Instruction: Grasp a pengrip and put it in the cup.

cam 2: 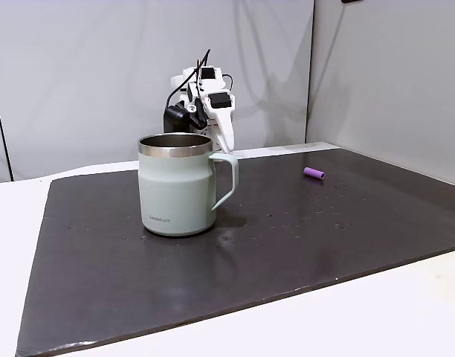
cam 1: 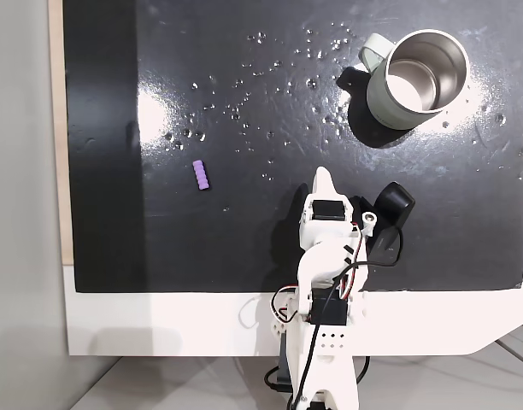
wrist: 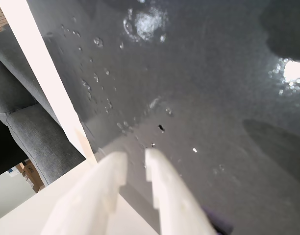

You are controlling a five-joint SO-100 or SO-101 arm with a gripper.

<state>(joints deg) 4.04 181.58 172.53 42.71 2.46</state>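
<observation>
The gripper (wrist: 135, 159) hangs above the dark mat (cam 1: 244, 248) with its fingers close together, a narrow gap between them, and nothing held. In the overhead fixed view the pen grip (cam 1: 200, 174) lies loose on the mat, well to the left of the arm, and the cup (cam 1: 415, 79) stands upright at the far right, mouth open for the drop. The arm is folded back near its base, so the reach seems not yet begun.
</observation>
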